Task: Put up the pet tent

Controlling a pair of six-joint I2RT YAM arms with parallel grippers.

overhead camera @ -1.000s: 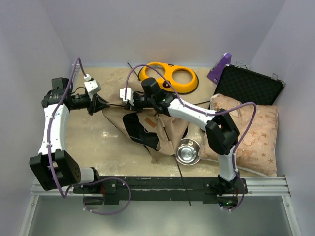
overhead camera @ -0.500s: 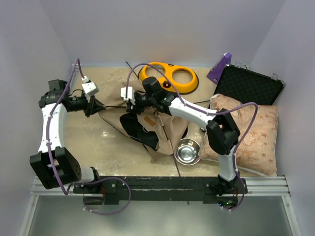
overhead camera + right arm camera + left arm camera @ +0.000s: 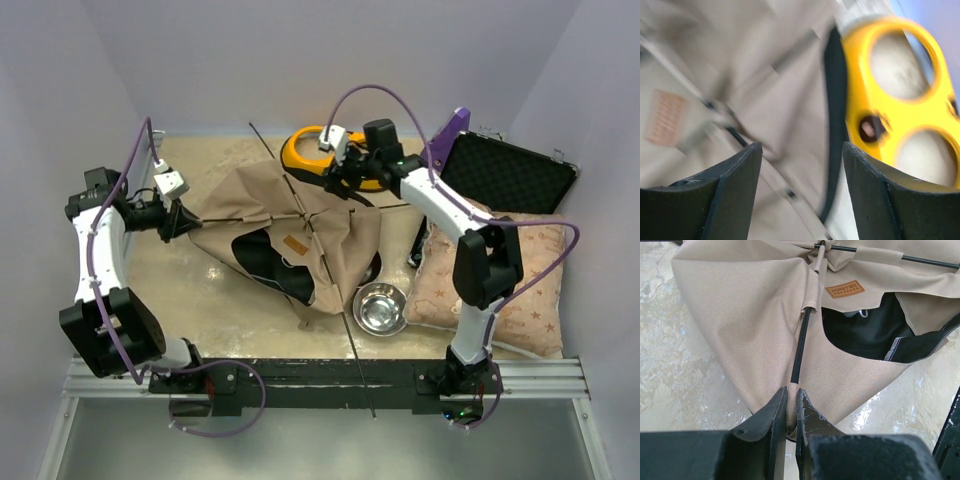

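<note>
Here left claw point(image 3: 791, 393) pinches pet tent point(image 3: 740, 315) corner; right claw point(image 3: 801, 150) spread

Brown label patch point(image 3: 845, 289) sewn on the tan pet tent point(image 3: 740, 315), at about 1 o'clock in the left wrist view, just above the black door opening. Dark print in two lines. The top line is in capitals and reads roughly "XDPETS", some letters unsure. The smaller line under it is too fine to read. In the top view the patch point(image 3: 294, 245) sits near the tent's middle, too small to read. In the right wrist view the patch point(image 3: 662, 117) is at 9 o'clock, blurred and unreadable.
</note>
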